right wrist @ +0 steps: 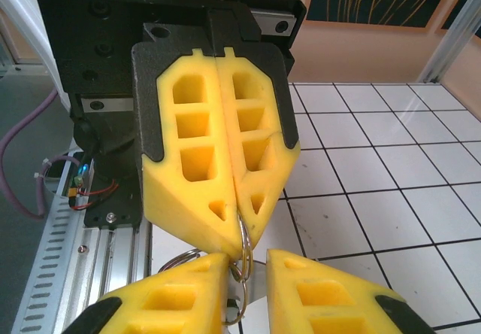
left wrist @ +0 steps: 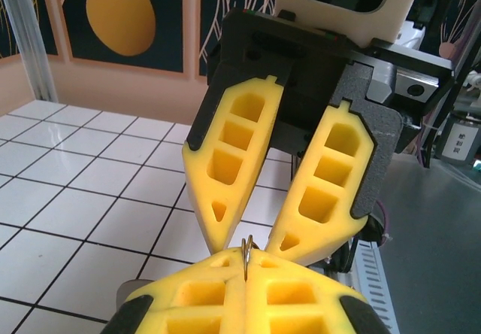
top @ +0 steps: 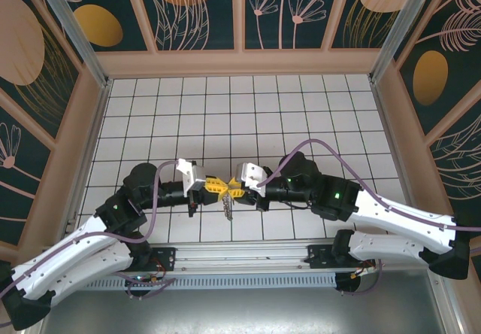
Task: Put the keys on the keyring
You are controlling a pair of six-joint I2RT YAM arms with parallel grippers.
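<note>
The left hand [right wrist: 240, 232] is pressed together, pinching the metal keyring [right wrist: 242, 270] above the counter. The right hand [left wrist: 249, 242] is spread, fingers either side of it. The keys [top: 227, 204] dangle beneath.

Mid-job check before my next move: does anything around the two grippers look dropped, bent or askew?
Nothing stands out. The left gripper is shut on the ring, held above the tiles with the keys hanging under it. The right gripper stands open, tip to tip with it.
</note>
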